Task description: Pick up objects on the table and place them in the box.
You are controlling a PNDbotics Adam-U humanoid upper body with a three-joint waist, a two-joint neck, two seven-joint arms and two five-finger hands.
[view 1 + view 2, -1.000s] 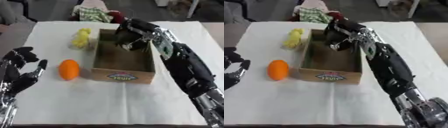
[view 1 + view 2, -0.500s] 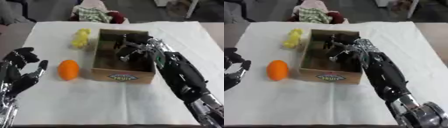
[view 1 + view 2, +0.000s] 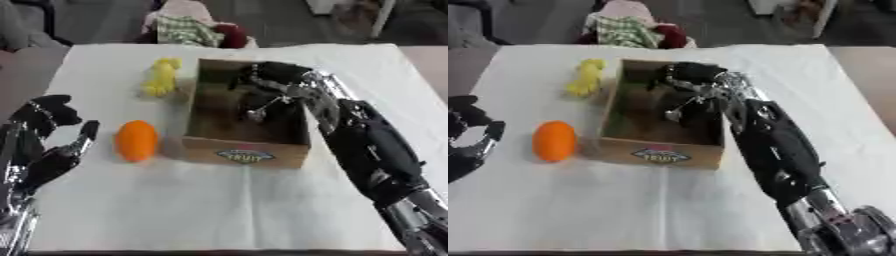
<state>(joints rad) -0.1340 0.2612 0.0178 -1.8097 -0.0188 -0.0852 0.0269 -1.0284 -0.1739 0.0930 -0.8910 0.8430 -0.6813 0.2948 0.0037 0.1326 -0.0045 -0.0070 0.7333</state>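
An open cardboard box [image 3: 246, 151] with a label on its front wall stands mid-table. My right hand [image 3: 273, 81] reaches over it from the right, at about rim height above the middle of the box floor. It merges with a dark shape there, and a small pale spot [image 3: 255, 116] shows at its tip. Whether it holds anything is hidden. An orange [image 3: 136, 140] lies left of the box. A yellow object [image 3: 163, 77] lies near the box's far left corner. My left hand [image 3: 45, 146] is held open above the table at the lower left, fingers about level, apart from the orange.
A white cloth [image 3: 219, 205] covers the table. A heap of checked and red fabric [image 3: 194, 29] sits just beyond the far edge. My right forearm [image 3: 776, 145] stretches across the table's right side, over the box's right wall.
My right hand has come down a little over the box. The left hand, orange and yellow object have stayed in place.
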